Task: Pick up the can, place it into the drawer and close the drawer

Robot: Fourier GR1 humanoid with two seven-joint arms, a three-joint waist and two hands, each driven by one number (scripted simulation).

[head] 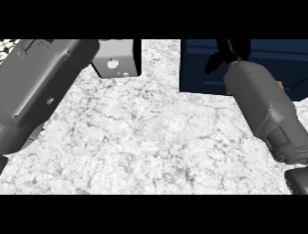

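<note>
Placing looks underway: right hand (225, 57) reaches over the dark blue drawer (278, 64), though its grasp cannot be told and no can shows. Left hand is out of view. Next probably comes release inside the drawer, then pushing it shut.

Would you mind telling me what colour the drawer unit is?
Dark navy blue; the drawer unit shows best, and only, in the head view, upper right.

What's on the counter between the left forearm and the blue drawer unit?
In the head view, marble counter lies between the left forearm and the blue drawer unit; a grey box-like object with a white apple logo sits at the top edge.
</note>
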